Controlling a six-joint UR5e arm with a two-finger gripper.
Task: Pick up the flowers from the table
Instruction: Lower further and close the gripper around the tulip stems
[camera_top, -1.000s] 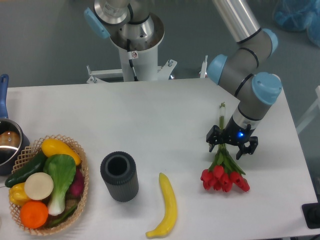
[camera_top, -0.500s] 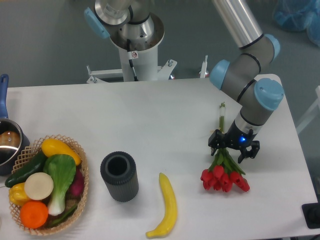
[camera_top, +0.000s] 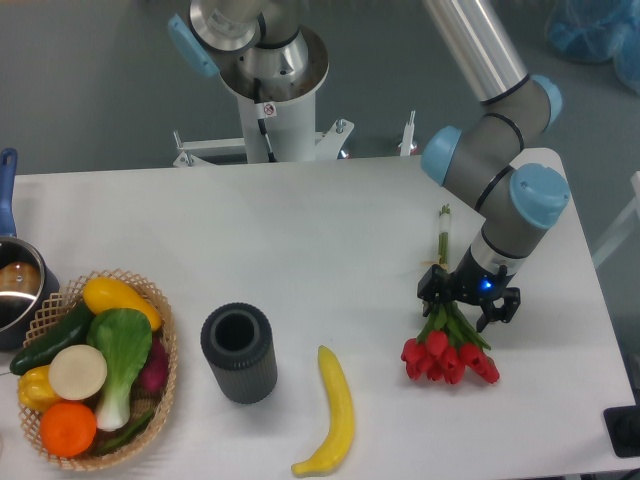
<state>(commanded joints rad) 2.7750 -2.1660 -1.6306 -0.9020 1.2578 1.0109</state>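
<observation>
On the right side of the white bench (camera_top: 330, 240), the flowers (camera_top: 449, 350) lie flat: a small bunch of red tulip heads pointing toward the near edge, green leaves above them, and thin green stems running away toward the far edge. The robot arm comes in from the upper right, its grey and light-blue joints bent downward so the wrist points at the bench. The black pincer (camera_top: 468, 303) hangs low over the leaves, a blue light glowing on it, its fingers spread open on either side of the stems, not closed on them. Further left are a banana (camera_top: 335, 412), a dark ribbed cylinder (camera_top: 238, 352) and a wicker basket (camera_top: 160, 330) of vegetables.
</observation>
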